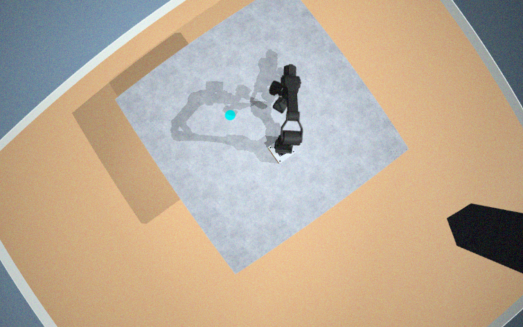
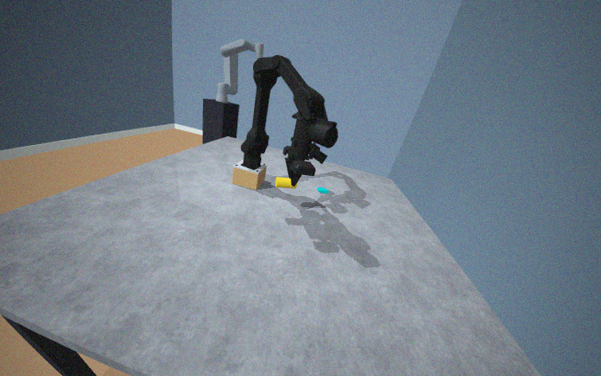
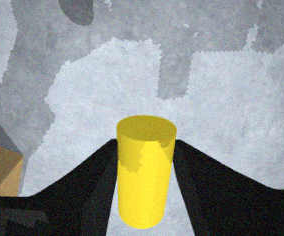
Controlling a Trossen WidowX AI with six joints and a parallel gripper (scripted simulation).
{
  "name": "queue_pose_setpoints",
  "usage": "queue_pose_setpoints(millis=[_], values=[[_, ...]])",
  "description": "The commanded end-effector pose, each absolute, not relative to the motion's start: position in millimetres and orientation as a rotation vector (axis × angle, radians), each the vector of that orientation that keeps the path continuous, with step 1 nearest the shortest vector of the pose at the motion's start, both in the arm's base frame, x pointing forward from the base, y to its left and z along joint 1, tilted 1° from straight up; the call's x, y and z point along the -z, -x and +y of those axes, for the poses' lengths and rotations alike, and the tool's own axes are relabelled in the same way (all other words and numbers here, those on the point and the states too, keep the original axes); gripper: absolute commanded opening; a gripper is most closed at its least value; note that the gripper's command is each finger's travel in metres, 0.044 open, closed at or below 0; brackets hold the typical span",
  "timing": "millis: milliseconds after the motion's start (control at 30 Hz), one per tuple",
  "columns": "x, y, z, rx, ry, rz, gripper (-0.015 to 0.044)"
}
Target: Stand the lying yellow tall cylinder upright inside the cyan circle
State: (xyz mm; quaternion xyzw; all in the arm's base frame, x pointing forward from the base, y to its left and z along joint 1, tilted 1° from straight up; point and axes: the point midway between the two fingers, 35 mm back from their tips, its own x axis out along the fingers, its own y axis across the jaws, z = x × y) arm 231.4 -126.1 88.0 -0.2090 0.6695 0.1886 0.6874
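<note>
Gripper (image 2: 294, 181) (image 3: 145, 146) status?
– Black fingers pinching the yellow tall cylinder (image 2: 283, 182) (image 3: 144, 175), one on each side, near its end in wrist view.
Cylinder pose?
– On its side, roughly level in exterior view. Seems raised off the grey stone-look tabletop (image 1: 231, 195) (image 2: 200, 261); clearance unclear. Top view: hidden by the black jointed arm (image 1: 292, 97) (image 2: 260, 107).
Where, relative to target?
– Between the tan block-shaped base with white top plate (image 2: 247, 178) and the flat cyan circle (image 1: 230, 115) (image 2: 322, 190). Apart from the circle, not upright.
Circle?
– Flat on tabletop, nothing standing on it.
</note>
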Motion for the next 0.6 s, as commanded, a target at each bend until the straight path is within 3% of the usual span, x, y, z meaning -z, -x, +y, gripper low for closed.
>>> queue_pose_setpoints(millis=[0, 567], values=[[-89.7, -237.3, -120.0, -0.440, 0.486, 1.495, 0.0105], [-93.2, -262.8, -87.9, -0.531, 0.583, 1.479, 0.0105]])
